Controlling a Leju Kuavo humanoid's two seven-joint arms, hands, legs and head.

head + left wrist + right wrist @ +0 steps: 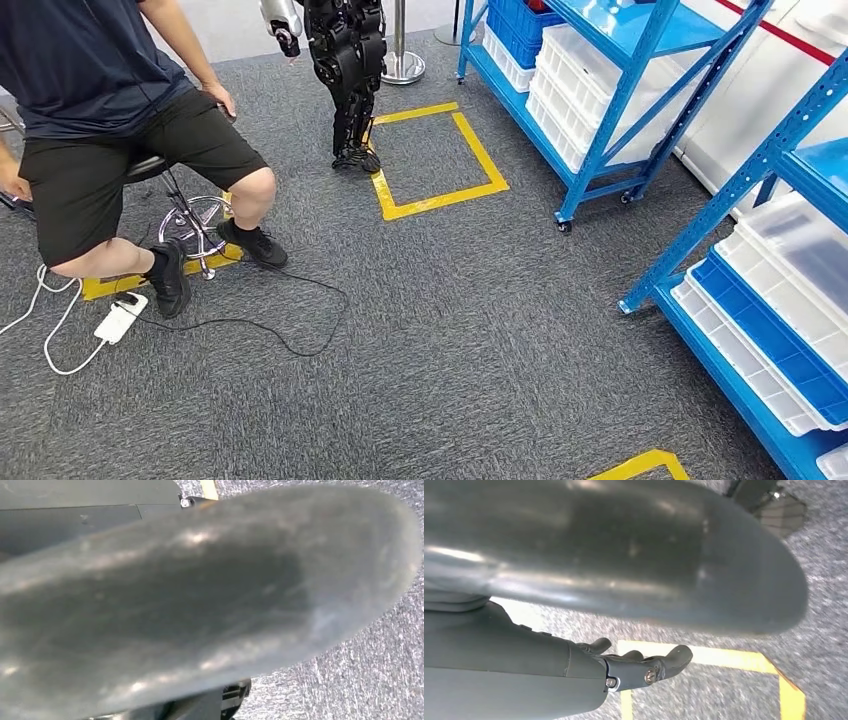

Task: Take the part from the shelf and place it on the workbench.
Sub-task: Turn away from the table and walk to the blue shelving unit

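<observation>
Two blue shelf racks stand to my right, one further off (610, 110) and one close by (770, 300). Both carry white and blue plastic bins (780, 330); I cannot make out a part in them. In the left wrist view my left hand (200, 600) is a blurred grey thumb close to the lens, hiding its fingers, over grey carpet. In the right wrist view my right hand (624, 605) hangs over the carpet and a yellow tape line. Its dark fingers (644, 665) lie stretched out with nothing in them.
A person (120, 130) sits on a wheeled stool (190, 215) at the left, with a white power strip (120, 320) and cables on the carpet. Another robot's dark legs (350, 80) stand by a yellow taped square (440, 160). A chrome post base (402, 65) stands behind.
</observation>
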